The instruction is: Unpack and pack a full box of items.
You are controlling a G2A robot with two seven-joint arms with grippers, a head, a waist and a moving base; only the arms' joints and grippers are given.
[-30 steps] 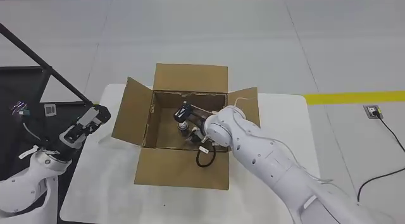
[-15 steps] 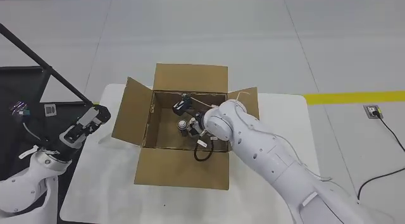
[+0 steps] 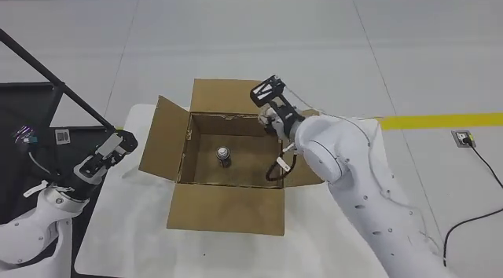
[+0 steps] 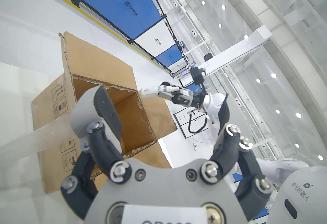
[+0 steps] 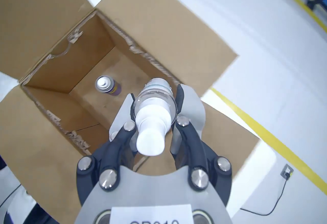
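Note:
An open cardboard box [image 3: 228, 209] stands on the white table, all its flaps folded out. Inside it a small can [image 3: 224, 155] with a silver top and purple body stands upright [image 5: 104, 84]. My right gripper [image 3: 267, 93] hangs above the box's back right corner, shut on a clear bottle [image 5: 154, 105] with a white cap, held between its fingers [image 5: 185, 105]. In the left wrist view the bottle [image 4: 150, 91] sticks out sideways over the box [image 4: 102, 64]. My left gripper [image 3: 118, 144] is open and holds nothing, to the left of the box [image 4: 163, 105].
The white table [image 3: 346, 223] has bare room on both sides of the box and in front of it. A black pole [image 3: 55, 82] slants over a dark mat at the left. A cable and floor socket [image 3: 464, 138] lie at the right.
My right gripper has risen out of the box with the bottle and moved back and right, above the rear corner. The can stays in the box. The left arm has not moved.

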